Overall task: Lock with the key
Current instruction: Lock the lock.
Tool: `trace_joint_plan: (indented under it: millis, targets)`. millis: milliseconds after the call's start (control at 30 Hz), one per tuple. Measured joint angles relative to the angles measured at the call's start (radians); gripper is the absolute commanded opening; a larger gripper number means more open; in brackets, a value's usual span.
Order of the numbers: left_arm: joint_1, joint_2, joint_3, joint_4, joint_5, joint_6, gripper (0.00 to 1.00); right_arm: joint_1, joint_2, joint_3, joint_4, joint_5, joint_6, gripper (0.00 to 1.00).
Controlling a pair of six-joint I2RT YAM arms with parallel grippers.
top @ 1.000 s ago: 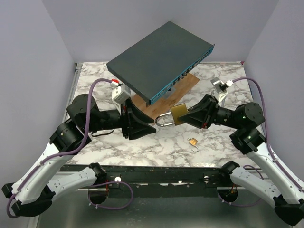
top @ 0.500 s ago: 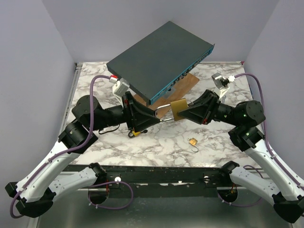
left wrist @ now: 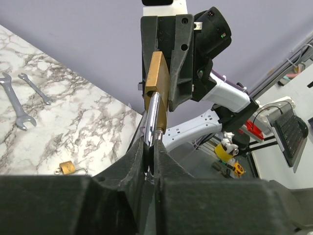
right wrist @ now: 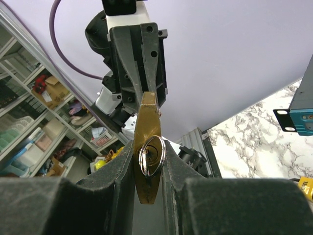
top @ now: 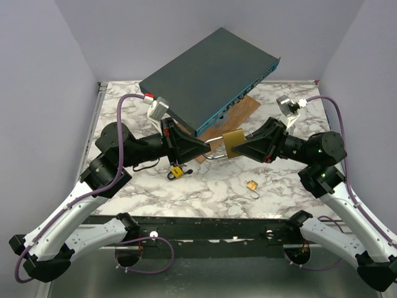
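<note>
**Top external.** We see the brass padlock (top: 233, 144) held above the marble table (top: 124, 105), between the two arms. The right gripper (top: 240, 148) clamps its body and the left gripper (top: 208, 149) is closed on its shackle (top: 215, 156).

**Left wrist.** The fingers pinch the steel shackle, with the body upright beyond them.

**Right wrist.** We see the padlock's keyed end between the fingers, with a key ring (right wrist: 151, 155) at the keyhole.

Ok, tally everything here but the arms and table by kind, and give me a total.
Brass padlocks: 2, the large padlock and the small padlock
Wrenches: 2
Key: 1
Network switch: 1
Wooden board: 1
Small yellow object, kind unclear: 1
Total: 8
</note>
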Motion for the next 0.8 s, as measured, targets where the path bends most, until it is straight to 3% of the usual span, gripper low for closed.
trace_joint_plan:
  millis: [567,800]
  targets:
    - [0.013,0.039,0.028,0.001,0.037,-0.013,0.00,-0.002,0.024,0.034,-0.004,-0.037,-0.049,0.01]
    - [0.013,0.053,0.089,-0.039,0.070,-0.005,0.00,0.094,0.039,0.085,-0.064,0.019,-0.142,0.01]
